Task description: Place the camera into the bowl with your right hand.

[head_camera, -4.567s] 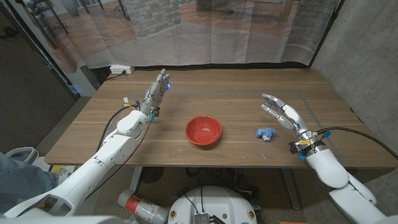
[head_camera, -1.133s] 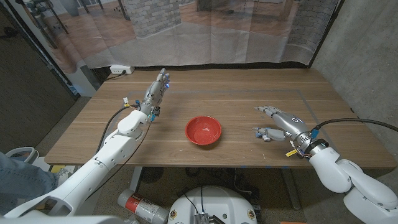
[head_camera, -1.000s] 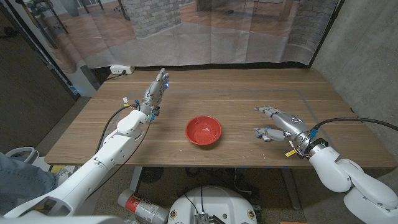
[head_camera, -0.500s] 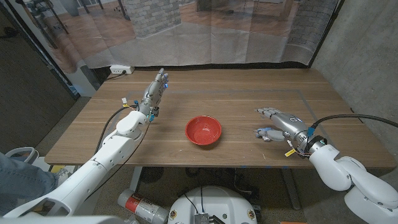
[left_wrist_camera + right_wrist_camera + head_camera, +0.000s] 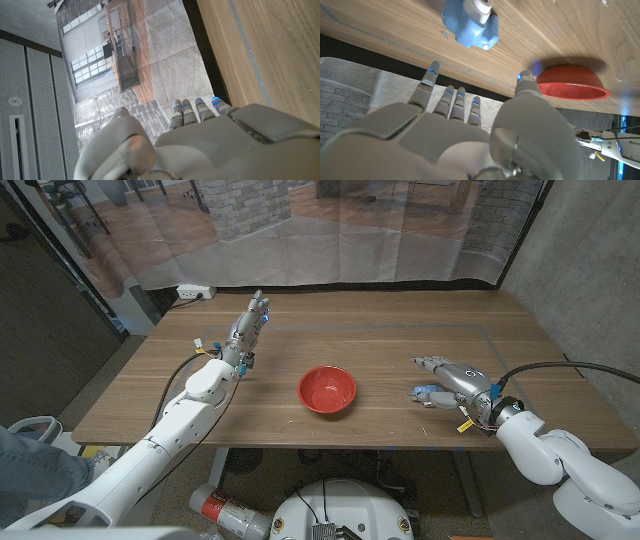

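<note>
Wooden table (image 5: 380, 330); my right hand (image 5: 452, 376) spread over camera (image 5: 427, 393), holding nothing; I judge toy light, rigid plastic, smooth; pinch across body; bowl (image 5: 327, 389) near.

- Between the camera (image 5: 426, 394) and the red bowl (image 5: 327, 389) the surface (image 5: 380, 340) is bare wood, nothing stands in the path.
- The left hand (image 5: 250, 327) stands well apart, on the bowl's far side.

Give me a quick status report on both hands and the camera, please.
Right hand open over camera, not gripping. Left hand open, idle. Bowl empty, path clear.
</note>
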Controlling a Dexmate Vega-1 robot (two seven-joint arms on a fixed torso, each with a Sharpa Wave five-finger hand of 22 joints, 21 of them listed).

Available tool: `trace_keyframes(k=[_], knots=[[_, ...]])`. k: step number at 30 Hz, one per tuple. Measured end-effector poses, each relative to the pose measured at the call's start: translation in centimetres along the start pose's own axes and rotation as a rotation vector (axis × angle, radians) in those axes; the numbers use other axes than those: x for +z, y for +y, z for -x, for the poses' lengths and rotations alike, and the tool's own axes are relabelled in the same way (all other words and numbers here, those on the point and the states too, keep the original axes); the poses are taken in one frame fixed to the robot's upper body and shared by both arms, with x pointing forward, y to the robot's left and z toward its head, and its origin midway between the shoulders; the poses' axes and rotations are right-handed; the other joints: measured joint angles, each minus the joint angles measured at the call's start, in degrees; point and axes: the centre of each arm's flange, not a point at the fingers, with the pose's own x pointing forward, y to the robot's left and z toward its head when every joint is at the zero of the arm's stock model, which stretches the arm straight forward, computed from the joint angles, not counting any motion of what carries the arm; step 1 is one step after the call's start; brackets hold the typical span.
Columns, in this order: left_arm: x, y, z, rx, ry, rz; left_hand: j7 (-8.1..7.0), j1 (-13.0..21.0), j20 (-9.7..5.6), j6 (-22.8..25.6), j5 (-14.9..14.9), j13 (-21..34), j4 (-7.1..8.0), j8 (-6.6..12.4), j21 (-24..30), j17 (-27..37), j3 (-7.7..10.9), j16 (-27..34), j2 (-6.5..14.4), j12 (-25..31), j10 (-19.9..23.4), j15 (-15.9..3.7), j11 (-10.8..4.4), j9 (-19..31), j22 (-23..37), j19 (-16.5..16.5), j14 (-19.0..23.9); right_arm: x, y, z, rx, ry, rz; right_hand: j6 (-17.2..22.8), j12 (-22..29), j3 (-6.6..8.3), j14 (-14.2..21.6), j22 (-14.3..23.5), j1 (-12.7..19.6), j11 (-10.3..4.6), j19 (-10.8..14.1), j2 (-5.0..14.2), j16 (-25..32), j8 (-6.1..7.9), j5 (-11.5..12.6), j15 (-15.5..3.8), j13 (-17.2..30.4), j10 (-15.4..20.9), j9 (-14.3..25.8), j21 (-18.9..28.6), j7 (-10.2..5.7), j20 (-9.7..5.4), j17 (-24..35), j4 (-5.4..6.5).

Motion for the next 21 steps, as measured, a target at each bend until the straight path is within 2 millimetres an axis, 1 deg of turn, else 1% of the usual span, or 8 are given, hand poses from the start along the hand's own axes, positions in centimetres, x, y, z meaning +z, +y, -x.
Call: trace_keyframes(k=[1, 4, 7, 9, 10, 13, 18, 21], knots=[[0.0, 0.0, 0.0, 0.000, 0.000, 0.000, 0.00, 0.00, 0.00, 0.00, 0.00, 0.00, 0.00, 0.00, 0.00, 0.00, 0.00, 0.00, 0.00, 0.00, 0.00, 0.00, 0.00, 0.00, 0.00, 0.00, 0.00, 0.0, 0.0, 0.0, 0.001, 0.000, 0.000, 0.00, 0.00, 0.00, 0.09, 0.00, 0.00, 0.00, 0.23, 0.00, 0.00, 0.00, 0.00, -0.09, 0.00, 0.00, 0.00, 0.00, 0.00, 0.19, 0.00, 0.00], [0.0, 0.0, 0.0, -0.001, -0.001, 0.000, 0.00, 0.00, 0.00, 0.00, 0.00, 0.00, 0.17, 0.00, -0.08, 0.00, -0.17, 0.00, 0.00, 0.00, 0.00, 0.00, 0.00, 0.00, 0.00, 0.00, 0.00, -0.2, 0.2, 0.0, 0.009, 0.012, 0.000, 0.00, 0.00, 0.00, 0.09, 0.00, 0.01, 0.00, 0.94, 0.01, 0.23, 0.06, 0.00, -0.09, 0.00, 0.00, 0.00, 0.00, 0.00, -0.13, 0.00, 0.00], [0.1, 0.0, 0.0, -0.001, -0.001, 0.000, 0.00, 0.00, 0.00, 0.00, 0.00, 0.00, 0.10, 0.00, -0.22, 0.00, -0.24, 0.00, 0.00, 0.00, 0.00, 0.00, 0.00, 0.00, 0.00, 0.00, 0.00, -0.4, 0.4, -0.1, 0.014, 0.021, 0.000, 0.01, 0.00, 0.00, 0.40, 0.00, 0.23, 0.00, 1.01, 0.23, 0.23, 0.27, 0.00, -0.40, 0.00, 0.00, 0.00, 0.00, 0.00, -0.20, 0.00, 0.00], [0.1, 0.0, 0.0, -0.002, -0.002, -0.001, 0.00, 0.00, 0.00, 0.00, 0.00, 0.00, -0.01, 0.00, -0.22, 0.00, -0.35, 0.00, 0.00, 0.00, 0.00, 0.00, 0.00, 0.00, 0.00, 0.00, 0.00, -0.5, 0.5, -0.1, 0.019, 0.026, 0.001, 0.07, 0.00, 0.46, 0.40, 0.00, 0.23, 0.00, 1.02, 0.23, 0.23, 0.27, 0.00, -0.40, 0.00, 0.00, 0.00, 0.00, 0.06, -0.19, 0.00, 0.02], [0.1, 0.0, 0.0, -0.002, -0.002, -0.002, -0.01, 0.00, 0.00, 0.01, 0.00, 0.00, -0.01, 0.00, -0.22, 0.00, -0.35, 0.00, 0.00, 0.00, 0.00, 0.00, 0.00, 0.00, 0.00, 0.00, 0.00, -0.6, 0.5, -0.1, 0.022, 0.032, 0.003, 0.22, 0.00, 0.47, 0.40, 0.00, 0.23, 0.00, 1.22, 0.23, 0.23, 0.28, 0.00, -0.40, 0.00, 0.00, 0.00, 0.00, 0.22, 0.01, 0.00, 0.01], [0.2, 0.0, 0.1, -0.003, -0.003, -0.003, -0.20, 0.00, 0.00, 0.20, -0.21, 0.00, -0.01, 0.00, -0.22, 0.00, -0.35, 0.00, 0.00, 0.00, 0.00, 0.00, 0.00, 0.00, 0.00, 0.00, 0.00, -0.7, 0.6, -0.1, 0.028, 0.039, 0.006, 0.23, 0.00, 0.47, 0.40, 0.00, 0.23, 0.00, 1.56, 0.23, 0.23, 0.28, 0.00, -0.40, 0.00, 0.01, 0.00, 0.01, 0.22, -0.34, 0.00, 0.01], [0.2, 0.0, 0.1, -0.003, -0.002, -0.004, -0.20, 0.00, 0.00, 0.20, -0.21, 0.00, -0.01, 0.00, -0.45, 0.00, -0.34, 0.00, 0.00, 0.00, 0.00, 0.00, 0.00, 0.00, 0.00, 0.00, 0.00, -0.7, 0.9, -0.1, 0.039, 0.042, 0.013, 0.23, 0.00, 0.47, 0.39, 0.00, 0.47, 0.00, 1.53, 0.44, 0.23, 0.28, 0.00, -0.40, 0.00, 0.01, 0.00, 0.01, 0.22, -0.32, 0.00, 0.00], [0.1, 0.0, 0.1, -0.003, -0.001, -0.004, -0.20, 0.00, 0.00, 0.20, -0.21, 0.00, 0.00, 0.00, -0.45, 0.00, -0.34, 0.00, 0.00, 0.00, 0.00, 0.00, 0.00, -0.01, 0.18, 0.00, 0.00, -1.0, 1.0, -0.2, 0.049, 0.058, 0.021, 0.23, 0.04, 0.46, 0.62, -0.01, 0.85, 0.00, 2.04, 0.06, 0.23, 0.28, 0.00, -0.63, 0.00, 0.01, 0.00, 0.01, 0.22, -0.40, 0.00, 0.01]])
